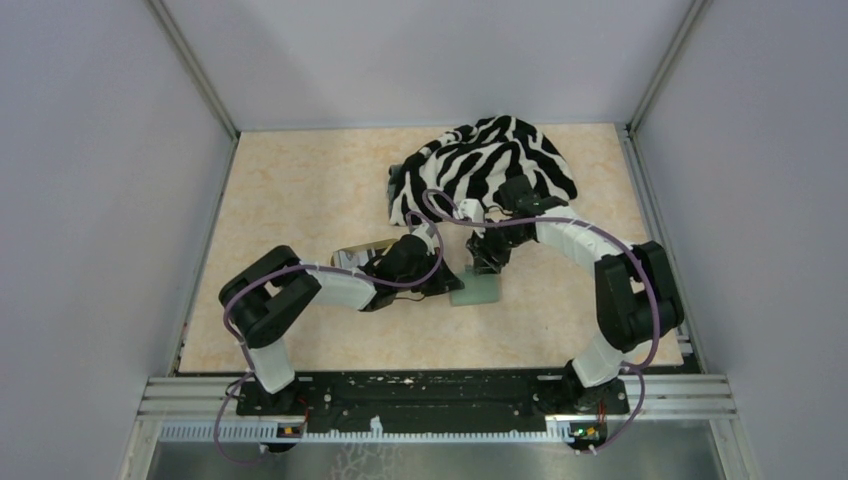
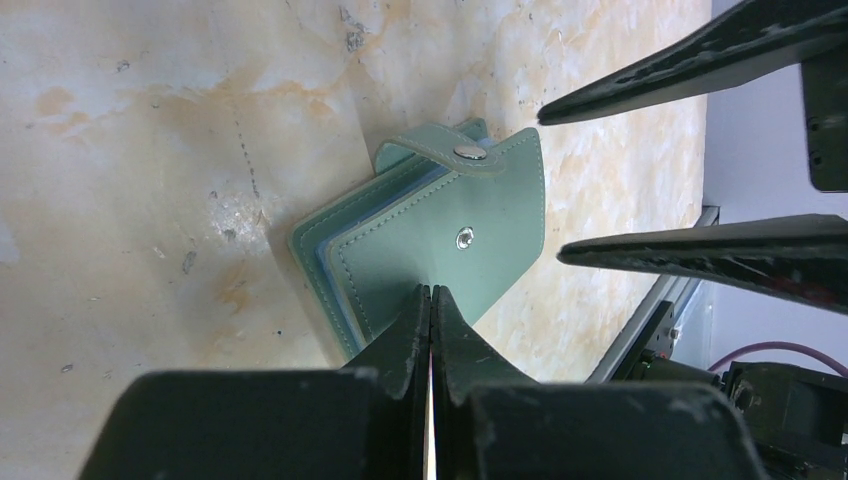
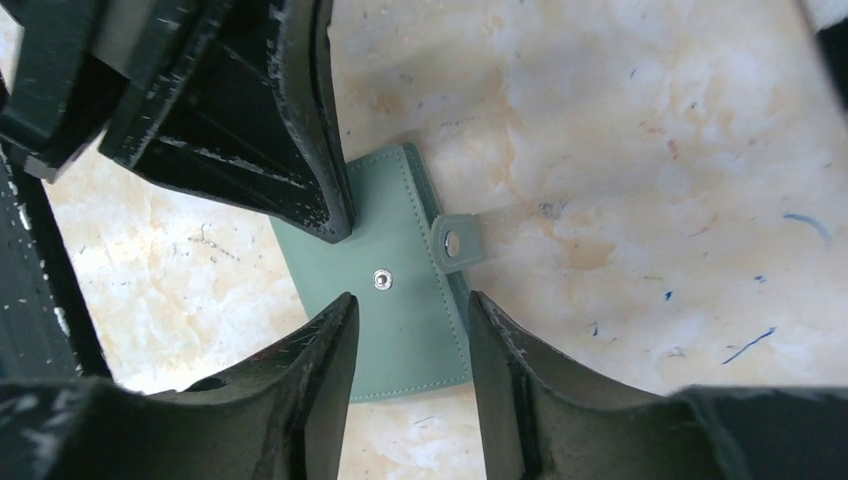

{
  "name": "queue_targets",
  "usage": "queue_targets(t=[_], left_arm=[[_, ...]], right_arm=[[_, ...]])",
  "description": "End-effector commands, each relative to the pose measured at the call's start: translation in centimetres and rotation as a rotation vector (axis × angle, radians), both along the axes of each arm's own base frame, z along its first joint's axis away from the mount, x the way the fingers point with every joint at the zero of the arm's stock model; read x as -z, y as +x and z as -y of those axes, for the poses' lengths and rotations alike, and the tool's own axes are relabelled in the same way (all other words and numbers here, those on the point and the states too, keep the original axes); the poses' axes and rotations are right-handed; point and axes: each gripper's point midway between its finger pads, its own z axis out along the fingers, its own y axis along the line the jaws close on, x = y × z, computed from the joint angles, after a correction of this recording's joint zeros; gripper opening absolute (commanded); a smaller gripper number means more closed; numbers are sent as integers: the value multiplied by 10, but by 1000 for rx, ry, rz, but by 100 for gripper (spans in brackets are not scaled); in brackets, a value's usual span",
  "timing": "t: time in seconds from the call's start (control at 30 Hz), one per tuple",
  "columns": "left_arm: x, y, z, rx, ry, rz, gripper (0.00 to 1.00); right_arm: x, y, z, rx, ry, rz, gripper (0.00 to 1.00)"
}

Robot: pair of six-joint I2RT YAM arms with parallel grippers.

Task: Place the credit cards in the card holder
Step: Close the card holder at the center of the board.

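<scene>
The sage-green card holder [image 1: 476, 292] lies folded shut on the table, its snap strap undone [image 2: 455, 152]. It also shows in the right wrist view [image 3: 405, 300]. My left gripper [image 1: 447, 286] is shut and empty, and its tips [image 2: 431, 295] rest against the holder's cover near one edge. My right gripper [image 1: 487, 267] is open just above the holder, its fingers [image 3: 410, 305] by the cover's back edge. No credit cards are in view. Pale blue inner leaves show at the holder's edge [image 2: 325, 262].
A zebra-striped cloth [image 1: 490, 165] is bunched at the back, behind the right arm. A tan tray [image 1: 355, 252] lies partly hidden under the left arm. Metal rails run along the near table edge [image 1: 430, 395]. Grey walls close in the sides.
</scene>
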Motion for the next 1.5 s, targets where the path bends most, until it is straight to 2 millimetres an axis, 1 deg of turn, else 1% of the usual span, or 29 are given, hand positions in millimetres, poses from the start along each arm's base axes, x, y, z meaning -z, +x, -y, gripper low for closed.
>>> queue_targets(t=[0.0, 0.07, 0.17, 0.27, 0.3, 0.5, 0.73, 0.83, 0.97, 1.1, 1.4, 1.47], left_arm=[[10, -3, 1, 34, 26, -11, 0], [10, -4, 2, 38, 26, -10, 0], [11, -4, 1, 37, 26, -9, 0], [12, -5, 0, 39, 27, -12, 0], [12, -5, 0, 39, 26, -11, 0], [11, -6, 0, 40, 24, -7, 0], [11, -5, 2, 46, 17, -8, 0], [11, -5, 3, 48, 14, -8, 0], [11, -5, 3, 50, 15, -9, 0], [11, -5, 4, 52, 15, -9, 0], [14, -5, 3, 51, 19, -13, 0], [15, -6, 3, 52, 21, -15, 0]], right_arm=[[-33, 9, -13, -121, 99, 200, 47], [-36, 1, -13, -257, 118, 272, 50], [-30, -19, -9, -490, 123, 344, 53], [-22, -26, -5, -626, 113, 376, 54], [-21, -25, -5, -648, 113, 378, 54], [-19, 1, -14, -552, 103, 372, 49], [-17, 20, -21, -489, 102, 343, 41], [-13, 20, -24, -492, 103, 323, 39], [-7, 19, -26, -500, 102, 283, 32], [-2, 19, -25, -500, 93, 271, 30], [-3, 20, -26, -498, 100, 251, 18], [-3, 20, -26, -495, 100, 247, 14]])
